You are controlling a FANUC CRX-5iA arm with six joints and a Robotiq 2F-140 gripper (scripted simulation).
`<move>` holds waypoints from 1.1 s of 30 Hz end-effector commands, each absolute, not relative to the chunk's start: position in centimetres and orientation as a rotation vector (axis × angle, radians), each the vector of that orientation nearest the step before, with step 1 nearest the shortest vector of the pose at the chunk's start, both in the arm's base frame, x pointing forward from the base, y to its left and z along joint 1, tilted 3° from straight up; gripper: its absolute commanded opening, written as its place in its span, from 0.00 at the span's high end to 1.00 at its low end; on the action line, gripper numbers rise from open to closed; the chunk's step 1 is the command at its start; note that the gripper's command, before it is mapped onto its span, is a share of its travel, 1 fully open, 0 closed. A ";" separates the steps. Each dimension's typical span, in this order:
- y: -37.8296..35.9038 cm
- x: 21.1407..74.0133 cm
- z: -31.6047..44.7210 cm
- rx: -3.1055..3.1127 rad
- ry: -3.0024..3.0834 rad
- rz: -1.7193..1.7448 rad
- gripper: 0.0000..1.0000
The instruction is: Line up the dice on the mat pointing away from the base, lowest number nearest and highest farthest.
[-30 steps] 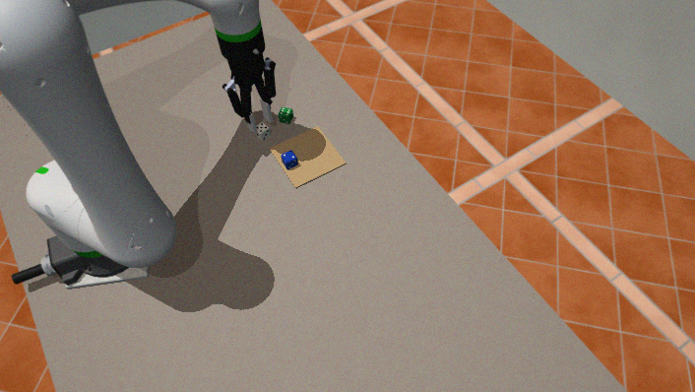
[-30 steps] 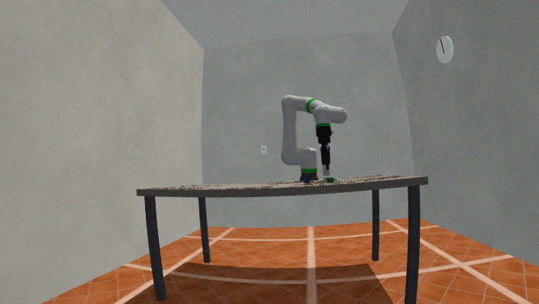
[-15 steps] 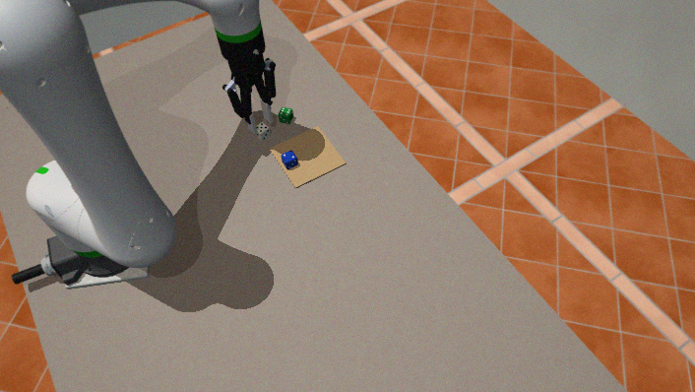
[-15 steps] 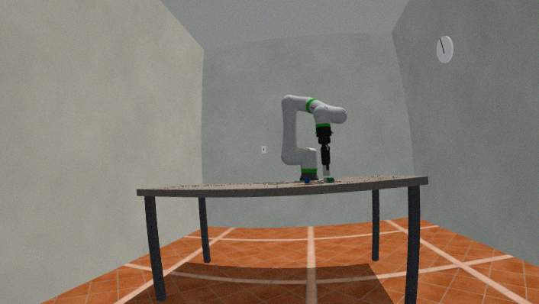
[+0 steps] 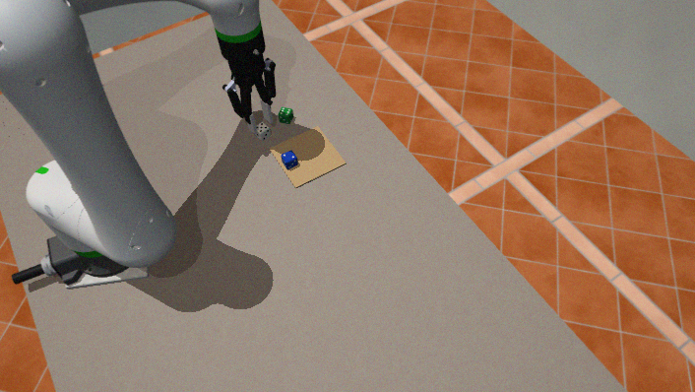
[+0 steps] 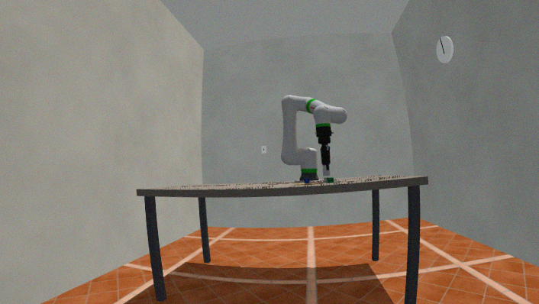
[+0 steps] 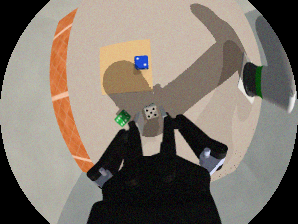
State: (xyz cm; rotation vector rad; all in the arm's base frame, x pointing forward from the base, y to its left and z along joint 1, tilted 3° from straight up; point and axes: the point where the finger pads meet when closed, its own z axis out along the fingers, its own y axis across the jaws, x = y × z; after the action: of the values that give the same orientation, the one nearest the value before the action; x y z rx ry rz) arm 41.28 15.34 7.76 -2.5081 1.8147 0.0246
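A tan mat (image 5: pixel 308 157) lies on the grey table. A blue die (image 5: pixel 289 160) stands on its near left part. A white die (image 5: pixel 263 130) lies on the table just off the mat's left corner. A green die (image 5: pixel 285 115) lies on the table a little beyond it. My gripper (image 5: pixel 261 119) points straight down over the white die, its fingers partly open and their tips low on either side of the die, not closed on it. In the wrist view the white die (image 7: pixel 150 112) sits between the fingertips, with the green die (image 7: pixel 121 120) to the left and the blue die (image 7: pixel 141 62) on the mat (image 7: pixel 127 70).
The robot base (image 5: pixel 64 222) stands at the left of the table. The table's right edge runs close behind the mat, with tiled floor (image 5: pixel 541 148) below it. The arm's shadow falls across the mat's back corner.
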 end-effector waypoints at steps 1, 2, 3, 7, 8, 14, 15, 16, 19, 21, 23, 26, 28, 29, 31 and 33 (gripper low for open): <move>15.3 41.3 7.8 -2.508 1.815 0.024 0.72; 15.3 41.3 7.8 -2.508 1.815 0.024 0.72; 15.3 41.3 7.8 -2.508 1.815 0.024 0.72; 15.3 41.3 7.8 -2.508 1.815 0.024 0.72; 15.3 41.3 7.8 -2.508 1.815 0.024 0.72; 15.3 41.3 7.8 -2.508 1.815 0.024 0.72; 15.3 41.3 7.7 -2.508 1.815 0.024 0.72; 15.3 41.3 7.7 -2.508 1.815 0.024 0.72; 15.4 41.3 7.5 -2.508 1.815 0.024 0.72; 15.4 41.3 7.5 -2.508 1.815 0.024 0.72; 15.4 41.3 7.2 -2.508 1.815 0.024 0.72; 15.4 41.3 6.6 -2.508 1.815 0.024 0.72; 15.4 41.3 6.2 -2.508 1.815 0.024 0.72; 15.4 41.3 6.0 -2.508 1.815 0.024 0.72; 15.4 41.3 5.5 -2.508 1.815 0.024 0.72; 15.5 41.3 5.1 -2.508 1.815 0.024 0.72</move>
State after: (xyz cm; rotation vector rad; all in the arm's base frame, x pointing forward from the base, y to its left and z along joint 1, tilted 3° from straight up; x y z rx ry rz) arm 41.30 15.42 5.74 -2.5082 1.8147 0.0248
